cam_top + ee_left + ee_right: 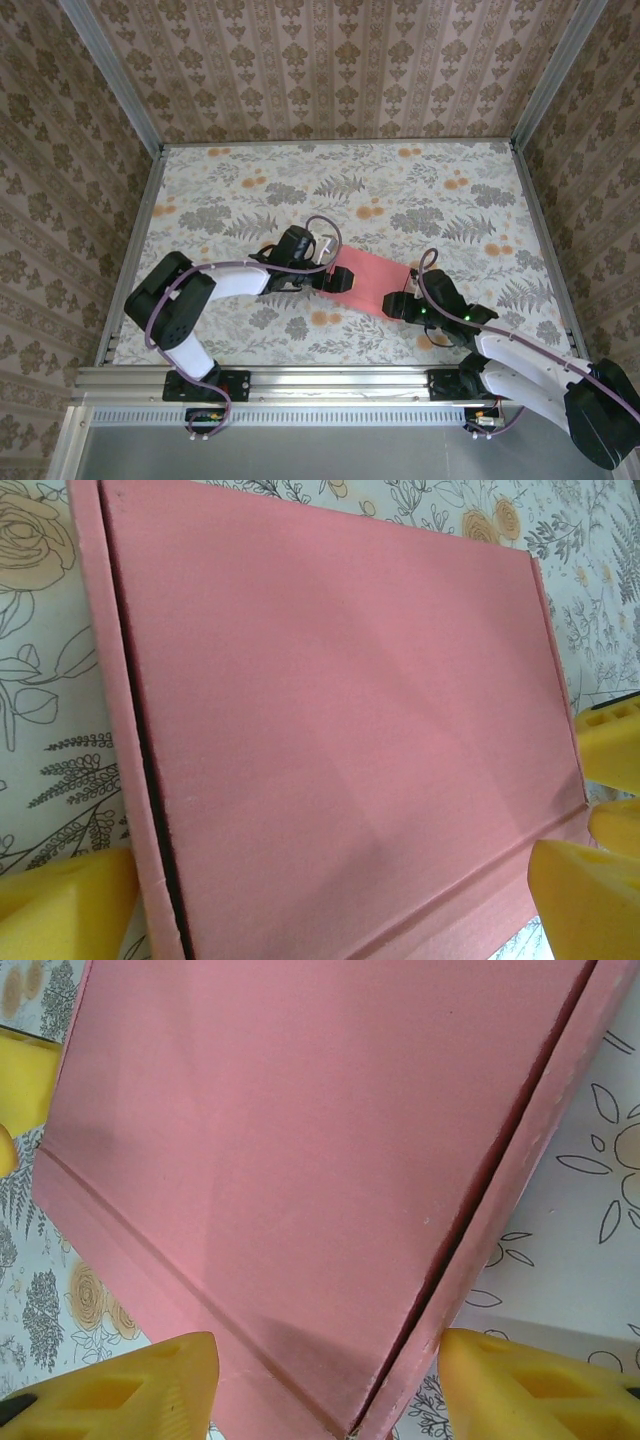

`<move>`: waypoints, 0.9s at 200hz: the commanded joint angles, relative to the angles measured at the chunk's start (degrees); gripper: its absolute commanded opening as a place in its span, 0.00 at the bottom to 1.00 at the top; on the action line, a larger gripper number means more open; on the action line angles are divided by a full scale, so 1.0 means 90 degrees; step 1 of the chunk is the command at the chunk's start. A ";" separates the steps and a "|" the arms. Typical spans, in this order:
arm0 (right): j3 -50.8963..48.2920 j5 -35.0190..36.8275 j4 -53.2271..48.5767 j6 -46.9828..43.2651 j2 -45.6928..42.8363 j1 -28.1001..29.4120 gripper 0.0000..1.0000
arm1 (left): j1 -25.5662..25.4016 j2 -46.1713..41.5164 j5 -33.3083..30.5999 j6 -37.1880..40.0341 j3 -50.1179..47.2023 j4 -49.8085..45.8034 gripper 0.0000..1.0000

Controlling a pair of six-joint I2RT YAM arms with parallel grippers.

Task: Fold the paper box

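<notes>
The paper box (365, 278) lies folded flat on the near half of the bench (400, 190), a slim pink rectangle set at a slant between the 2 arms. Its cardboard is matte and faintly grainy. 1 crisp scored crease runs along one side, and a dark slit shows where a narrow flap tucks in at the other edge. The bench has a smooth covering printed with grey ferns and orange blossoms. The left jaws stand wide, their blunt yellow wedge-shaped fingers (70, 905) straddling the box's end. The right jaws are parted about the opposite corner, yellow fingers (530, 1385) with moulded recesses close to both edges. Whether they pinch the card I cannot tell.
</notes>
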 commanded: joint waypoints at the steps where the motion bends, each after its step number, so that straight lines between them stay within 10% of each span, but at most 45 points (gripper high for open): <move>1: 0.0048 -0.0173 0.0094 0.0038 -0.0315 0.0002 0.60 | -0.0028 -0.0406 0.0304 -0.0196 -0.0078 0.0152 1.00; 180: 0.2137 -0.0362 -0.1841 -0.0218 -0.0400 -0.0275 0.71 | -0.0063 -0.2524 -0.0360 -0.1839 0.0712 -0.2745 1.00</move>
